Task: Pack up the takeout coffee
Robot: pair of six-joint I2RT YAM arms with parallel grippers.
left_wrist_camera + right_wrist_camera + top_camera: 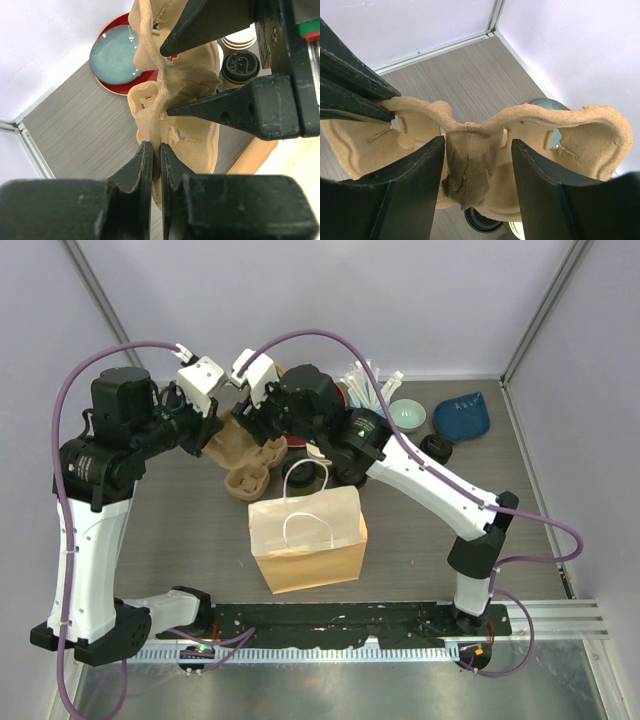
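A tan moulded-pulp cup carrier [228, 448] is held tilted above another carrier [250, 478] on the table. My left gripper [218, 428] is shut on its rim, seen in the left wrist view [156, 146]. My right gripper [256, 423] is open, its jaws on either side of the carrier's centre post [470, 165] without closing on it [477, 142]. A black-lidded paper cup [240, 66] with a brown side stands beyond the carrier. Another black lid [436, 447] shows at the right. No green-sided cup is visible.
A brown paper bag [305, 535] with white handles stands open in front of the arms. A teal plate on a red plate [117, 52], a cream-rimmed cup stack [245, 40], white straws [365, 380], a green bowl [407, 413] and a blue dish [462, 415] stand at the back.
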